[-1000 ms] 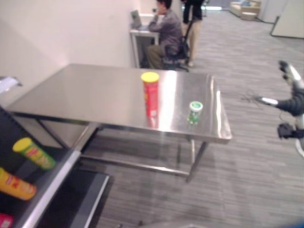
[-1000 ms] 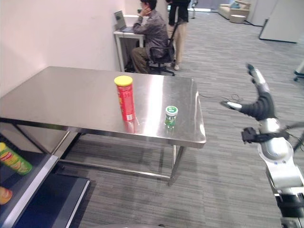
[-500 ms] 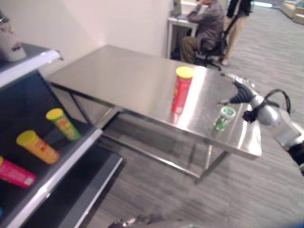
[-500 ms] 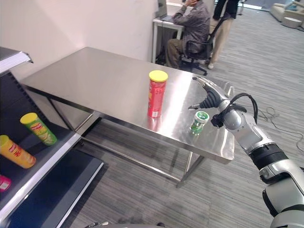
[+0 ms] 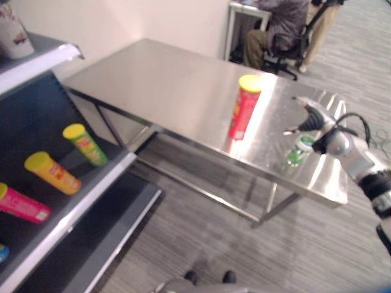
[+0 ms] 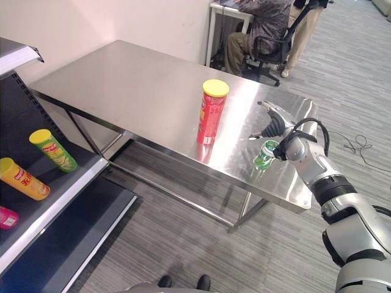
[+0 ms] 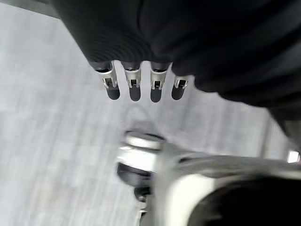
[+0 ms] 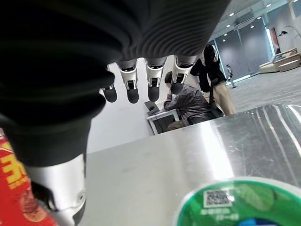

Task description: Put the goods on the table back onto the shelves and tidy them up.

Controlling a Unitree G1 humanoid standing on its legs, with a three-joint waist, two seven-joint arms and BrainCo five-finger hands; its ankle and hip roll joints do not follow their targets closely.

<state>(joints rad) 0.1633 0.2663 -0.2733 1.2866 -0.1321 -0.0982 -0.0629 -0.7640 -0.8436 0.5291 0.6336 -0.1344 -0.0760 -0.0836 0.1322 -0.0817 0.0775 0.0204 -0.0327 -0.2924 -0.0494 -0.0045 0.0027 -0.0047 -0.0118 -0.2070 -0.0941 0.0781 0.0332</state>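
Observation:
A red tube with a yellow lid [image 6: 212, 112] stands upright near the middle of the steel table [image 6: 122, 79]. A small green-lidded container [image 6: 266, 153] stands to its right, close to the table's right edge. My right hand [image 6: 276, 124] hovers just above and behind this container, open, fingers straight and thumb spread, not touching it. In the right wrist view the green lid [image 8: 240, 205] lies just below the fingers [image 8: 134, 87], with the red tube [image 8: 14, 188] beside it. My left hand [image 7: 136, 87] hangs over the carpet with straight fingers, holding nothing.
A dark shelf unit [image 5: 79, 207] stands at the left with a green tube [image 5: 85, 143], an orange tube [image 5: 52, 173] and a pink tube [image 5: 21, 204] standing on it. A white cup [image 5: 12, 33] sits on its upper shelf. A person [image 6: 259, 24] sits at a desk behind the table.
The camera has swung left and down, bringing the shelf into view. My right hand has come from the raised position off the table's right side to above the green-lidded container.

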